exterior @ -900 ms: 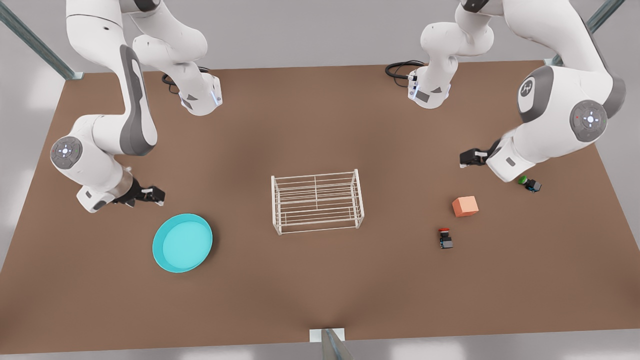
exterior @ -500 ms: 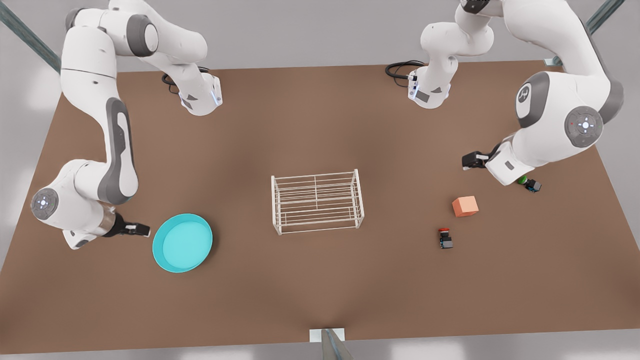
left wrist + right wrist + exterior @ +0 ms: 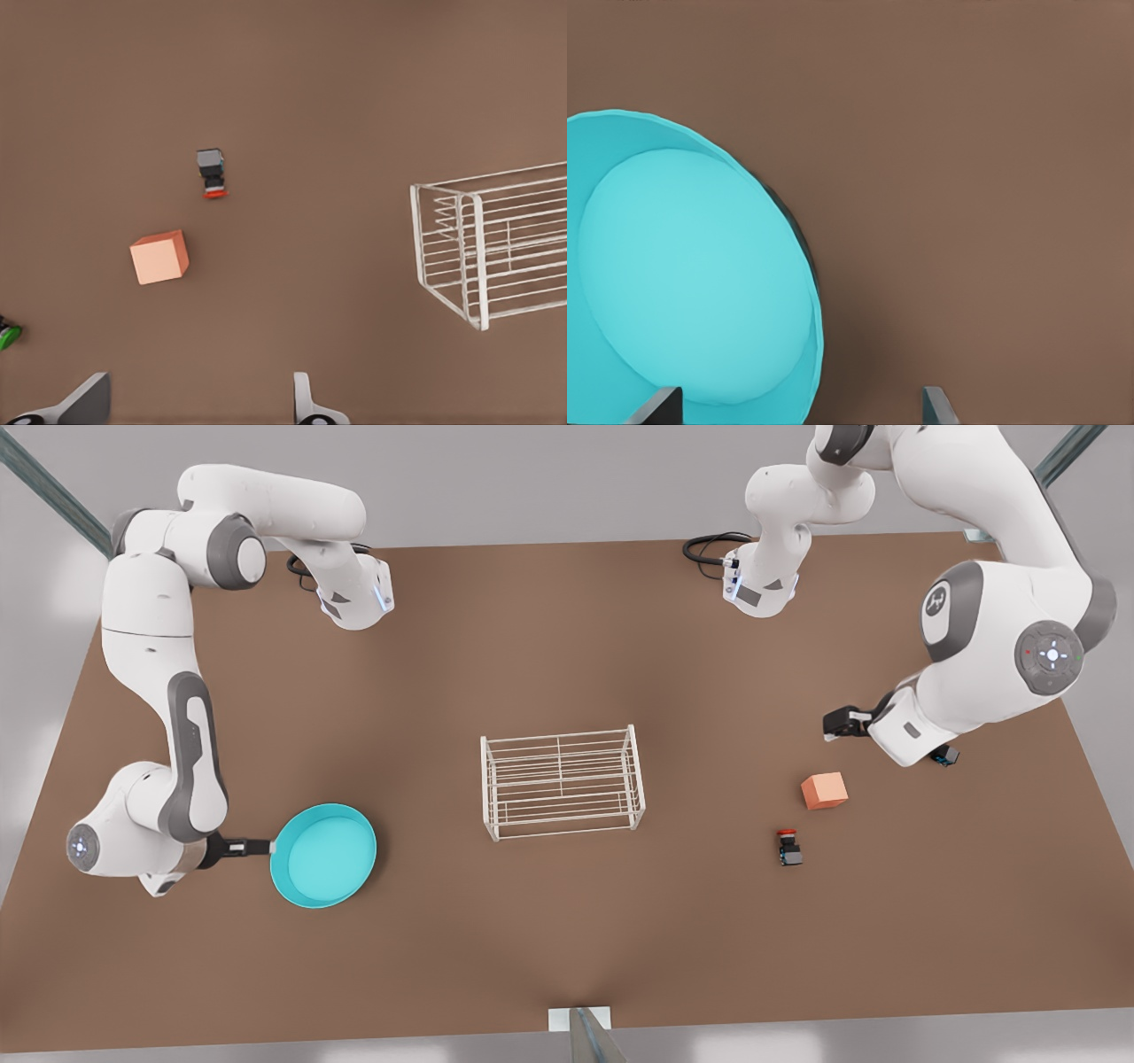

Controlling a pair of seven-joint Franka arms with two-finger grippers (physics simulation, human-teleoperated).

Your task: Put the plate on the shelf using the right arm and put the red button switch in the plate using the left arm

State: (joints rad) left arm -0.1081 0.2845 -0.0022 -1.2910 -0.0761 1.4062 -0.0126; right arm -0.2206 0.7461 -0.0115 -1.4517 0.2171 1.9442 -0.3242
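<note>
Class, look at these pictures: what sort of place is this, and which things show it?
Probably a simulated robot test bench: a bare brown table, two white arms mounted at its far edge, metal frame struts at the corners, and small props such as the shelf.

The green switch [image 3: 943,756] is mostly hidden behind the arm. The plate [image 3: 700,274] and shelf [image 3: 496,239] are in full view.

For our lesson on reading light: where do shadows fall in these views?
Front view: a soft dark patch on the table behind the shelf. Right wrist view: a dark shadow hugs the plate rim, between the open right gripper fingers.
</note>
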